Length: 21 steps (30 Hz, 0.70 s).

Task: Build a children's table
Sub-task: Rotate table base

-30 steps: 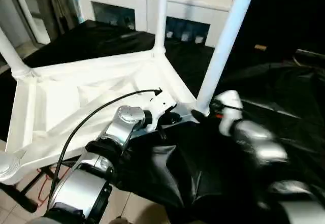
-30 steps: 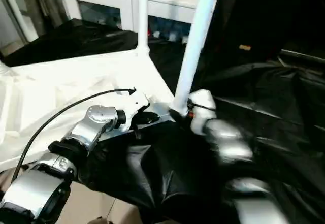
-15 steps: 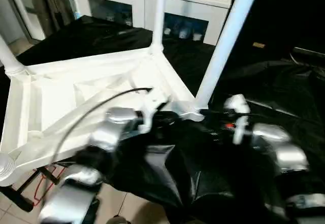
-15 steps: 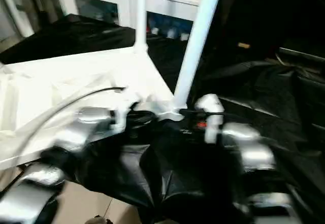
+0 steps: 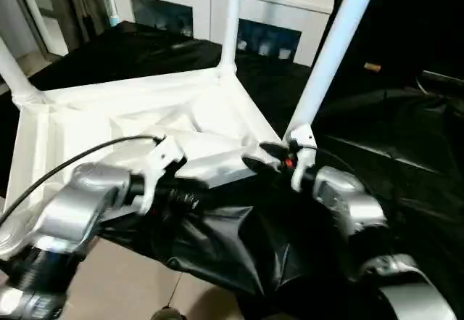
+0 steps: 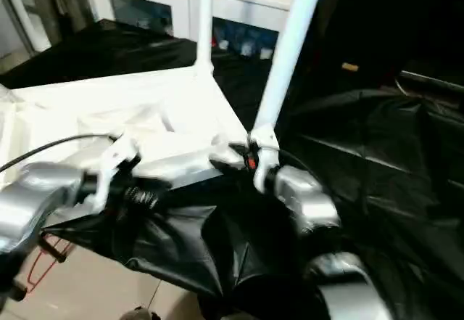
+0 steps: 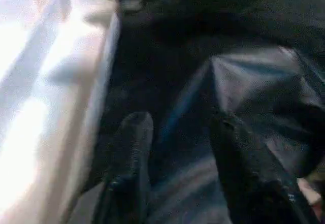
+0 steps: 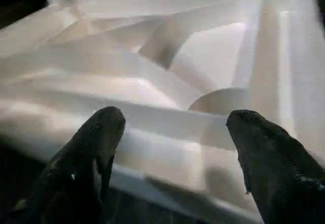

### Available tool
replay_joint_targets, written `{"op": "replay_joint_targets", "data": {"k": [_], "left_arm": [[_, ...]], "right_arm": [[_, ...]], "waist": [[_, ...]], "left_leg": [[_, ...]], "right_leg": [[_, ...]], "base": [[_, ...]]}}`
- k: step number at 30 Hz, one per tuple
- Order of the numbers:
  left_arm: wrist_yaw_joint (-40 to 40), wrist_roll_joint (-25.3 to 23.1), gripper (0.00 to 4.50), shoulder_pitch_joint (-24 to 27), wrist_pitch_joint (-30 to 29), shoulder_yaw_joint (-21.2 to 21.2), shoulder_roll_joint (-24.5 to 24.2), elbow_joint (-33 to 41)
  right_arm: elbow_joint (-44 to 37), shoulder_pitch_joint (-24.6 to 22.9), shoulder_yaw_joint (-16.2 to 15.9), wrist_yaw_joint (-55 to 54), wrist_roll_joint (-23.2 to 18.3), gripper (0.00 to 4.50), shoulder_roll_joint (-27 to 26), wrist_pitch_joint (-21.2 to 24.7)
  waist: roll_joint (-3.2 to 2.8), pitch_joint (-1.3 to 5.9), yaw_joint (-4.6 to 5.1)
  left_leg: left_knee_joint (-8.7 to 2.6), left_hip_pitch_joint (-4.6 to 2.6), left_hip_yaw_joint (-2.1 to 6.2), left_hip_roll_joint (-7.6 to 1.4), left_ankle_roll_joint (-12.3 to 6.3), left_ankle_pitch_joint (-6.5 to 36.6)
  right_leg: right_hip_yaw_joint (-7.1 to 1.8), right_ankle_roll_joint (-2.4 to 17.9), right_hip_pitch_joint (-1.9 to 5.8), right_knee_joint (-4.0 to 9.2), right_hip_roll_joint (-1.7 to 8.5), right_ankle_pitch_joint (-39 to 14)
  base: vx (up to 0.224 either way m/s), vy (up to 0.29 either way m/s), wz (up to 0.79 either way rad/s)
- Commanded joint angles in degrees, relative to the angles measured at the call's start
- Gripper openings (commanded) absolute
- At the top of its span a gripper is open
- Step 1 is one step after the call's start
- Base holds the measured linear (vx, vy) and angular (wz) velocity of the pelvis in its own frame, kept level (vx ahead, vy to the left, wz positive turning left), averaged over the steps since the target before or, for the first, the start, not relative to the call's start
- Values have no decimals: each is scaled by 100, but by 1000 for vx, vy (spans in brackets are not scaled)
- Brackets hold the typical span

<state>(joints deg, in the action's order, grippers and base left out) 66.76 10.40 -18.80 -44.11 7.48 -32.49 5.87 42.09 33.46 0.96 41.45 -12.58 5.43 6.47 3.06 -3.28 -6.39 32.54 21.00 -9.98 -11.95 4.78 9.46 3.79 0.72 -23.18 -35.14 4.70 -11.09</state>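
Observation:
The children's table lies upside down on black cloth. Its white tabletop (image 5: 109, 128) shows the ribbed underside (image 8: 213, 56). Three white legs stand in corner sockets: one at the back (image 5: 230, 15), one at the near right corner (image 5: 330, 51), one at the left (image 5: 13, 73). My left gripper (image 7: 177, 148) is open over the black cloth, beside the tabletop's near edge (image 7: 61, 82), with nothing between its fingers. My right gripper (image 5: 264, 157) is open at the near right corner, just beside that leg's base, its fingertips (image 8: 101, 132) pointing across the underside.
A white cabinet with glass doors (image 5: 275, 30) stands behind the work. Black cloth (image 5: 391, 138) covers the surface to the right and hangs over the front. Bare tiled floor (image 5: 123, 284) shows at lower left, with a thin red loop under the tabletop.
My left arm has drawn back to the left along the tabletop's near edge and its fingers have opened. My right gripper has swung left to the near right corner.

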Motion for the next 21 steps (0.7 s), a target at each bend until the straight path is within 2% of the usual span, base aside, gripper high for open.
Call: {"op": "replay_joint_targets", "data": {"k": [1, 2, 3, 4, 5, 6, 8, 10, 12, 13, 14, 16, 19, 21], "left_arm": [[-80, 79, 248, 10, -166, -31, -57, 247], [-175, 66, 257, 86, -245, -45, -135, 367], [-222, 24, 260, 123, -239, -49, -176, 405], [-245, -15, 265, 147, -213, -57, -202, 415], [-283, -61, 291, 166, -182, -73, -218, 417], [-336, -91, 291, 195, -191, -98, -247, 455], [-376, -82, 300, 215, -228, -108, -274, 504], [-478, -90, 306, 263, -250, -132, -330, 565], [-588, -128, 338, 315, -229, -149, -389, 581], [-629, -118, 343, 331, -228, -148, -410, 593], [-684, -119, 350, 367, -218, -158, -443, 609], [-725, -123, 361, 394, -213, -158, -476, 625], [-754, -123, 388, 419, -187, -159, -505, 632], [-856, -144, 394, 465, -122, -169, -558, 629]], "right_arm": [[98, 30, 155, -191, -104, 370, -6, -79], [223, 94, 249, -452, -144, 370, -161, -205], [341, 153, 325, -663, -167, 370, -258, -305], [427, 196, 376, -817, -178, 370, -324, -380], [545, 257, 445, -1025, -183, 370, -389, -496], [779, 384, 568, -1338, -177, 370, -466, -698], [937, 472, 659, -1513, -181, 370, -504, -808], [1242, 674, 930, -1897, -299, 370, -525, -977], [1520, 878, 1207, -2252, -469, 370, -475, -1079], [1615, 942, 1267, -2344, -500, 370, -436, -1128], [1758, 1034, 1353, -2492, -538, 370, -364, -1199], [1885, 1113, 1422, -2600, -568, 370, -305, -1256], [2049, 1214, 1477, -2649, -570, 370, -213, -1347], [2311, 1383, 1575, -2733, -504, 370, -29, -1480]], "waist": [[-109, 369, 38], [-155, 367, 33], [-135, 363, 54], [-160, 361, 54], [-151, 352, 68], [-152, 359, 67], [-168, 358, 73], [-166, 369, 75], [-171, 380, 62], [-171, 380, 62], [-145, 399, 45], [-150, 400, 37], [-142, 393, 42], [-128, 386, 36]], "left_leg": [[-391, -97, -13, -118, 83, 1053], [-387, -106, -12, -119, 101, 1051], [-399, -90, -10, -116, 137, 1119], [-403, -103, -5, -110, 159, 1183], [-408, -102, -4, -115, 199, 1298], [-407, -107, -1, -114, 240, 1357], [-405, -130, -3, -115, 288, 1457], [-399, -122, -2, -113, 300, 1397], [-382, -129, -11, -101, 289, 1272], [-382, -129, -11, -101, 289, 1272], [-367, -125, -19, -89, 269, 1136], [-356, -105, -24, -79, 235, 1030], [-351, -84, -26, -72, 202, 1055], [-348, -83, -28, -76, 195, 1159]], "right_leg": [[-250, 1294, 278, 312, 282, -458], [-254, 1293, 268, 306, 286, -424], [-254, 1273, 273, 316, 290, -495], [-251, 1257, 269, 324, 285, -575], [-258, 1236, 265, 342, 294, -720], [-259, 1205, 262, 342, 300, -828], [-262, 1176, 237, 346, 292, -908], [-266, 1162, 243, 317, 286, -773], [-259, 1144, 245, 289, 254, -489], [-259, 1144, 245, 289, 254, -489], [-248, 1154, 258, 261, 241, -246], [-249, 1164, 274, 243, 240, -107], [-247, 1142, 291, 253, 250, -190], [-251, 1119, 283, 275, 258, -446]], "base": [[0, 0, 0], [0, 0, 0], [0, 0, 0], [0, 0, 0], [0, 0, 0], [0, 0, 0], [0, 0, 0], [0, 0, 0], [0, 0, 0], [0, 0, 0], [0, 0, 0], [0, 0, 0], [0, 0, 0], [0, 0, 0]]}}
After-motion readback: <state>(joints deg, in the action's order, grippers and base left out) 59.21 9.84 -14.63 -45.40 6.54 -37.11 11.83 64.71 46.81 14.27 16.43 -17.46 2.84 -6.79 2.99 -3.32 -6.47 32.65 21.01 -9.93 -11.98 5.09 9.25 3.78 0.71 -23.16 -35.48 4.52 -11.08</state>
